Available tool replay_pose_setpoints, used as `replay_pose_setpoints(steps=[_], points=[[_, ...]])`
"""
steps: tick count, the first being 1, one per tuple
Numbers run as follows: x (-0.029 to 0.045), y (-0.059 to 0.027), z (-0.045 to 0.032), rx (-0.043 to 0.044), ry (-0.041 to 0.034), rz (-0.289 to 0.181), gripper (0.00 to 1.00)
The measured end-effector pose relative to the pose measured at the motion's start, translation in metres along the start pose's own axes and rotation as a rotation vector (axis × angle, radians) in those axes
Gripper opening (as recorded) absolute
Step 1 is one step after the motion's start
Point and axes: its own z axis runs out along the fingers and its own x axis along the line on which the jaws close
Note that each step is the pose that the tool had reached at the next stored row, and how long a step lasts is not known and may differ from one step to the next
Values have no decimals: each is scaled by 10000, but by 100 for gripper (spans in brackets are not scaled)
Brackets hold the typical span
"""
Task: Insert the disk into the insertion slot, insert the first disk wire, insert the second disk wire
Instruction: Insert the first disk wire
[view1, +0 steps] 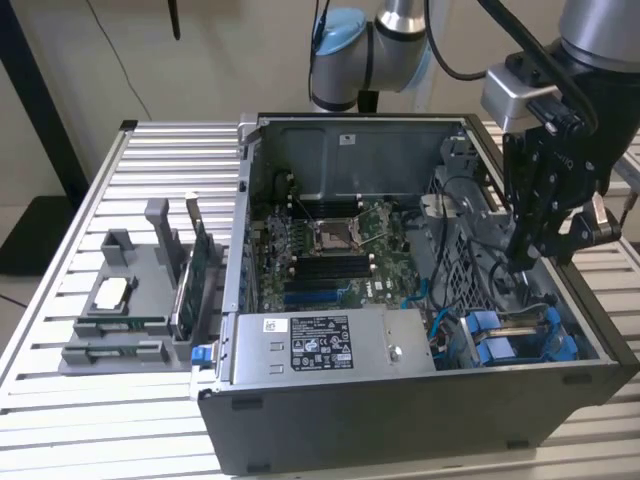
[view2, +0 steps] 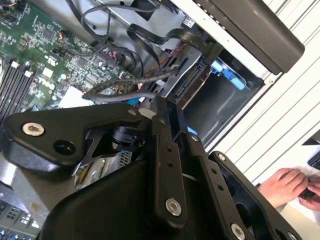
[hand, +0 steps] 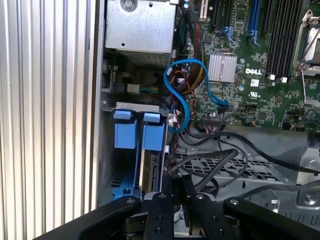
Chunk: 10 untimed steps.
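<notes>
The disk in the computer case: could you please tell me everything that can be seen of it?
The disk sits in the drive bay at the open case's near corner, at the exterior view's right, beside the grey power supply box. Its bright blue plastic carrier shows most: two handle tabs in the first wrist view, with a thin silver-grey edge below them. A blue cable loops close by; whether anything is plugged in cannot be told.

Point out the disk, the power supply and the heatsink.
disk (hand: 125, 136): first wrist view, on a blue carrier tab.
power supply (view1: 330, 345): exterior view, on its printed label.
heatsink (hand: 222, 67): first wrist view, on the middle of its fins.
</notes>
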Motion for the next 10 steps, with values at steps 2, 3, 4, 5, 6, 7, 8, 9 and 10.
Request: replay_pose_setpoints(steps=[2, 3, 4, 5, 6, 7, 8, 9, 10], points=[[12, -2, 4, -35, -2, 0, 19], [17, -4, 5, -59, -3, 0, 19], [22, -6, 7, -87, -4, 0, 19], [27, -8, 9, -121, -4, 0, 19], [32, -11, 11, -161, -5, -1, 19], [38, -14, 14, -204, -7, -1, 19], [43, -17, 16, -245, -8, -1, 19], [49, -20, 18, -286, -9, -1, 19], [53, -21, 20, -311, -12, -1, 19]])
